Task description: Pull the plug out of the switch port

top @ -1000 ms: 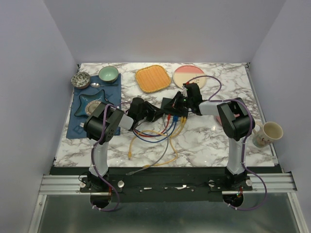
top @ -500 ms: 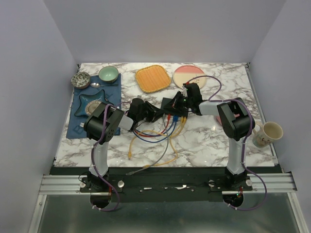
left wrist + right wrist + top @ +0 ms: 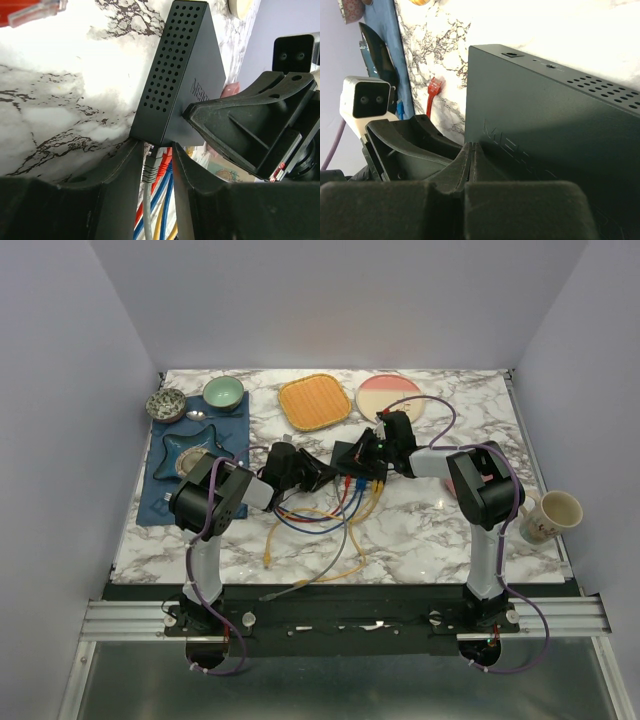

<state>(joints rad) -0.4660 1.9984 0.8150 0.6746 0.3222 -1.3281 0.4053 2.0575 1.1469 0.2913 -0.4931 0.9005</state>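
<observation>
The switch (image 3: 356, 455), a flat black box with a perforated side (image 3: 175, 65), lies mid-table with its ports facing the left arm. A grey plug (image 3: 149, 167) and a red plug (image 3: 163, 159) sit side by side in its ports, with blue and yellow cables beneath them. My left gripper (image 3: 155, 152) is part open around these two plugs, which fill the gap between its fingers (image 3: 120, 185). My right gripper (image 3: 472, 147) is shut with nothing in it, its tips pressed on the switch's top face (image 3: 545, 115).
Loose yellow, blue and grey cables (image 3: 310, 535) trail toward the near edge. A loose red plug (image 3: 434, 87) lies beside the switch. An orange plate (image 3: 314, 401) and a pink plate (image 3: 390, 397) stand behind it. A blue mat (image 3: 165, 495) with bowls lies left, and a mug (image 3: 552, 515) stands right.
The left arm's elbow has drawn back slightly toward the near left. The switch and the right gripper have stayed in place.
</observation>
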